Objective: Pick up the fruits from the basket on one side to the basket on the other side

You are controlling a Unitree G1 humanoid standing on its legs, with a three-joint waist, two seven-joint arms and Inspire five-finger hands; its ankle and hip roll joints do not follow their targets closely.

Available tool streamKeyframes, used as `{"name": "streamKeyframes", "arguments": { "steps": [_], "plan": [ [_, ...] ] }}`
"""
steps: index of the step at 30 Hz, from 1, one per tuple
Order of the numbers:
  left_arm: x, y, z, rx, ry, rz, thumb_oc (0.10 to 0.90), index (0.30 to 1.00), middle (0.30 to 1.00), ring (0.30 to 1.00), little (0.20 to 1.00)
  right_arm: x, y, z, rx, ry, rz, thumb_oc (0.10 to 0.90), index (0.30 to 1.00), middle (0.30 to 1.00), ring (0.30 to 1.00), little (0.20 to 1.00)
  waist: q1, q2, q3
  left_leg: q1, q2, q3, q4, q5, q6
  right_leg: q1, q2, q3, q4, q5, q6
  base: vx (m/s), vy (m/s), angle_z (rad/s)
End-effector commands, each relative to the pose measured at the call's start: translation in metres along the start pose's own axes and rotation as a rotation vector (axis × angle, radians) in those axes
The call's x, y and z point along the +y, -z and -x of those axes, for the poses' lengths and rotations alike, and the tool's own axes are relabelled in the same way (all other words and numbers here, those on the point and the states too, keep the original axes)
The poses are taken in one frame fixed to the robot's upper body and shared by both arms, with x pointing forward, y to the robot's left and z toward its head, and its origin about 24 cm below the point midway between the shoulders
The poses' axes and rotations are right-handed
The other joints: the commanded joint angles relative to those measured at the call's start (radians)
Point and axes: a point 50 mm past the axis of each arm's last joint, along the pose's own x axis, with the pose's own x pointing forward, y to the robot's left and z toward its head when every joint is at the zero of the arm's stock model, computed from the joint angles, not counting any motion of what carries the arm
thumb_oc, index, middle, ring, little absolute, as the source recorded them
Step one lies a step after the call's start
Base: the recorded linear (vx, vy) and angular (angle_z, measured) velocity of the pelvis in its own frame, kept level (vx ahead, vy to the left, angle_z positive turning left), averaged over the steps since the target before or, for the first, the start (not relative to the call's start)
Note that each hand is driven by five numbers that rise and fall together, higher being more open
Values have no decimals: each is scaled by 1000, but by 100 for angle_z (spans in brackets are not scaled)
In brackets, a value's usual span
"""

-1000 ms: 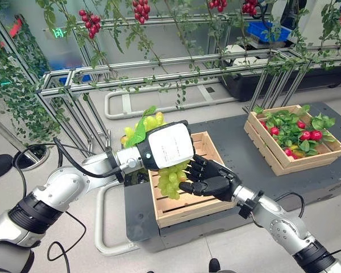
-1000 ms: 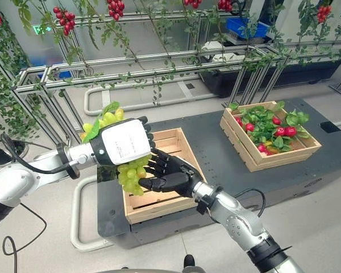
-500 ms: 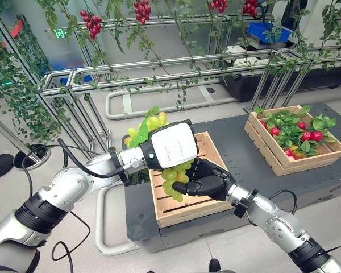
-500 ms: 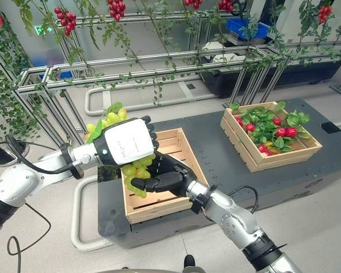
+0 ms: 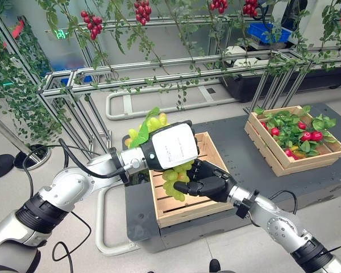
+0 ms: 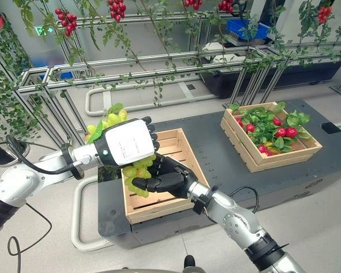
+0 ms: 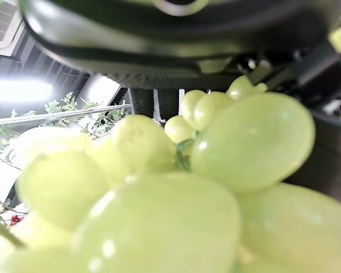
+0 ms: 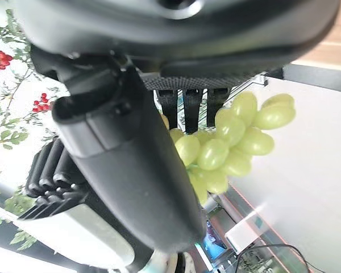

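Green grape bunch (image 8: 227,145) hangs past right hand (image 8: 131,187) thumb; left hand (image 8: 62,227) beside.

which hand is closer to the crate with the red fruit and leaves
Right. The right hand is beside the grapes over the near crate; the left hand is further from the far crate.

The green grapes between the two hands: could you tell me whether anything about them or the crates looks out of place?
Nothing stands out. The green grapes hang intact from the left hand above the near wooden crate, with the right hand closing in beside them. The far crate sits level, its fruit inside.
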Motion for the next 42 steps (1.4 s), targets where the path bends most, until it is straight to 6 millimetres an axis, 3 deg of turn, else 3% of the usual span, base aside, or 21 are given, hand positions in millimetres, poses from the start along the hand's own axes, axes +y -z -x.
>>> {"name": "streamKeyframes", "arguments": {
  "steps": [1, 10, 11, 31, 42],
  "plan": [
    [35, 43, -22, 186, -247, -116, 400, 300, 300, 300, 300, 60, -11, -28, -37, -425, -52, 400, 300, 300, 300, 300, 11, -21, -89, 14, -2, -39, 2, -63, 18, 35, -38, -24, 2, -43, 35, 0, 0, 0],
    [36, 42, -23, 192, -264, -124, 400, 300, 300, 300, 300, 57, 5, -33, 22, -411, -106, 400, 300, 300, 300, 300, 17, -21, -90, 14, -3, -41, 2, -61, 18, 37, -42, -29, 2, -42, 36, 0, 0, 0],
    [36, 42, -23, 193, -266, -125, 400, 300, 300, 300, 300, 57, 6, -32, 33, -413, -107, 800, 900, 900, 900, 900, 17, -21, -90, 13, -3, -42, 2, -62, 17, 37, -42, -30, 2, -42, 36, 0, 0, 0],
    [37, 38, -20, 186, -268, -124, 400, 300, 300, 300, 300, 48, 22, -29, 114, -362, -109, 800, 900, 900, 900, 900, 21, -23, -91, 13, -7, -46, 2, -61, 19, 38, -43, -32, 2, -43, 36, 0, 0, 2],
    [33, 38, -18, 176, -255, -114, 400, 300, 300, 300, 300, 42, 12, -26, 68, -340, -78, 800, 900, 900, 900, 900, 20, -23, -89, 14, -7, -48, 2, -61, 19, 40, -41, -31, 2, -42, 36, 0, 0, 0]
  ]
}}
